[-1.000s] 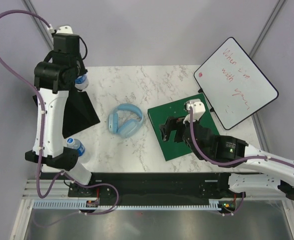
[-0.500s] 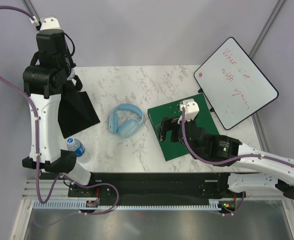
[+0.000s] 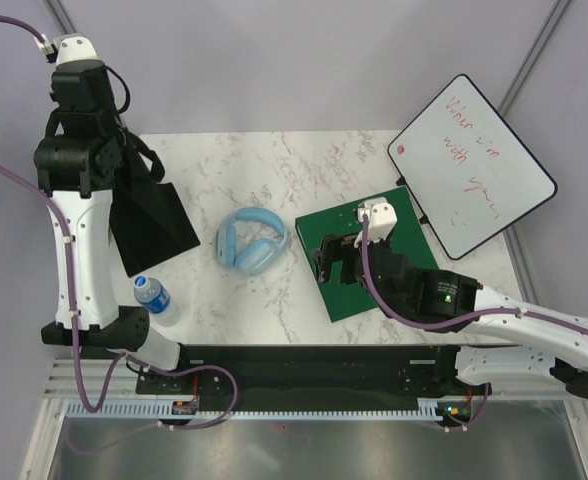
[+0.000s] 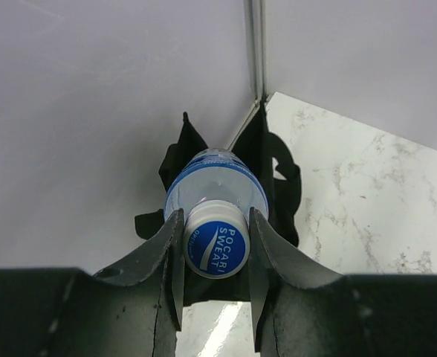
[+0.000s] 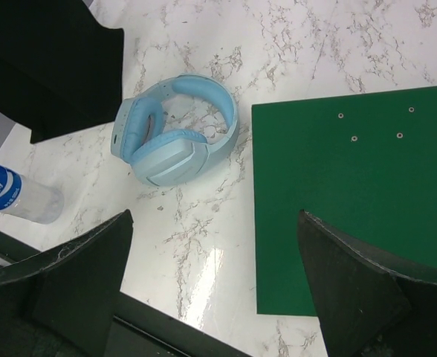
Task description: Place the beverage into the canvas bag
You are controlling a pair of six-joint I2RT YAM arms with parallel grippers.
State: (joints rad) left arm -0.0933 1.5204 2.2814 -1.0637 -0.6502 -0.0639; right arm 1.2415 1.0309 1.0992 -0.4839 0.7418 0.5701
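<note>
My left gripper [image 4: 215,217] is shut on the neck of a clear Pocari Sweat bottle [image 4: 215,186] with a blue-and-white cap, holding it upright in the air. The black canvas bag [image 4: 278,175] lies beneath the bottle at the table's far left corner. In the top view the bag [image 3: 152,215] lies at the left and my raised left arm [image 3: 79,150] hides the gripper and the held bottle. My right gripper [image 5: 215,245] is open and empty, hovering over the near left edge of the green board [image 5: 352,186]; it also shows in the top view [image 3: 336,262].
A second water bottle [image 3: 154,297] with a blue label stands near the front left edge, also seen in the right wrist view [image 5: 10,195]. Light blue headphones [image 3: 251,240] lie mid-table. A whiteboard [image 3: 471,165] leans at the back right.
My left arm has risen and swung to the far left with the bottle, which the arm now hides in the top view. The right gripper shifted slightly left.
</note>
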